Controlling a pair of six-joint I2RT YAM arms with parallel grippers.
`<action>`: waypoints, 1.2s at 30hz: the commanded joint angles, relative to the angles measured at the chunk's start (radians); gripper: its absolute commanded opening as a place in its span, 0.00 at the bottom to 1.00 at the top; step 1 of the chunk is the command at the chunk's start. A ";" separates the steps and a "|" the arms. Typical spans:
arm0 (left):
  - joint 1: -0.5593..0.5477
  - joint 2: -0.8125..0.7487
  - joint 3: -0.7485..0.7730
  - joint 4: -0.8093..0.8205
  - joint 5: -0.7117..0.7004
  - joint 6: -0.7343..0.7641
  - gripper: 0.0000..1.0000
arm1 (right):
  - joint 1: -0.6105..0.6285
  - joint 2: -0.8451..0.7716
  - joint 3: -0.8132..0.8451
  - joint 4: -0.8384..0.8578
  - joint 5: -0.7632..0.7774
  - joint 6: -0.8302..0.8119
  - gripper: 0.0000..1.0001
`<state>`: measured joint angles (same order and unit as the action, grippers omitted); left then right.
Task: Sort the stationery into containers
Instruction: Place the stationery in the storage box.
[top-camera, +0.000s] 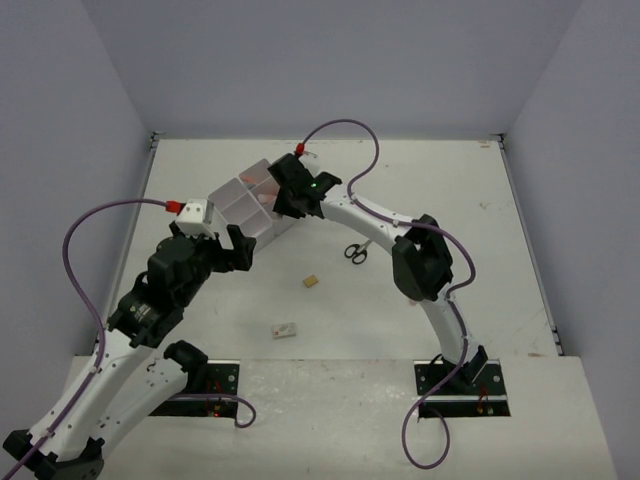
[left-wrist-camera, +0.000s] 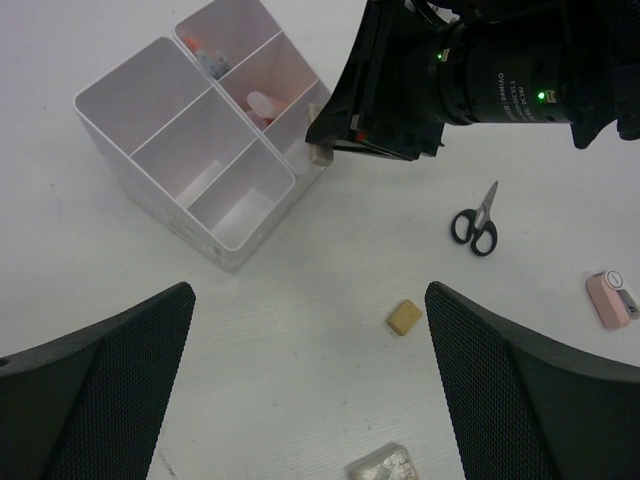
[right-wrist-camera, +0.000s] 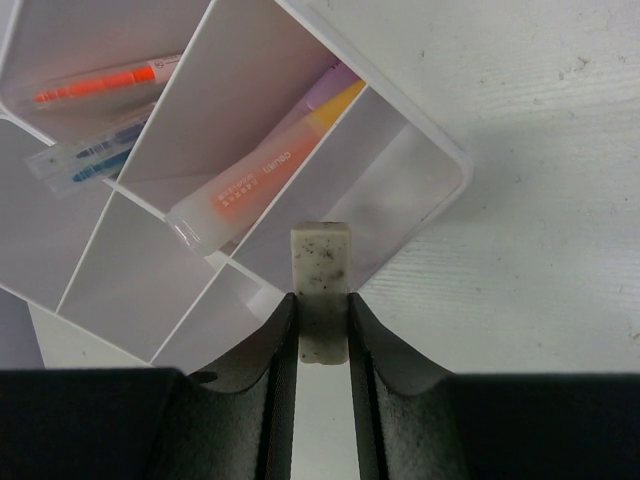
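One white eraser (right-wrist-camera: 322, 255) stands pinched in the narrowed right tool (right-wrist-camera: 322, 300), at centre frame of the right wrist view and right at the rim of the containers' (right-wrist-camera: 400, 190) nearest corner bin. Highlighters (right-wrist-camera: 260, 180) lie in bins at upper left. The drop-off seems in hand: next, probably a short advance over the rim, then release. The left tool (left-wrist-camera: 308, 290) gapes wide and empty above scissors (left-wrist-camera: 475, 225) and a beige eraser (left-wrist-camera: 403, 316) on the desk.
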<state>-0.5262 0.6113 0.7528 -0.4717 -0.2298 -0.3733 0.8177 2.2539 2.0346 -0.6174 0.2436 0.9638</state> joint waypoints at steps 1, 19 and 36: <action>0.002 0.010 -0.003 0.041 0.021 0.039 1.00 | -0.012 0.004 0.052 0.030 -0.006 -0.010 0.21; 0.003 0.015 -0.005 0.045 0.047 0.046 1.00 | -0.031 0.046 0.074 0.091 -0.040 -0.059 0.40; 0.014 -0.026 -0.003 0.036 -0.022 0.030 1.00 | 0.077 -0.372 -0.376 0.158 0.144 -0.280 0.59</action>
<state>-0.5238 0.6131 0.7528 -0.4659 -0.2086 -0.3553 0.8396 2.0378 1.7463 -0.4717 0.2826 0.7912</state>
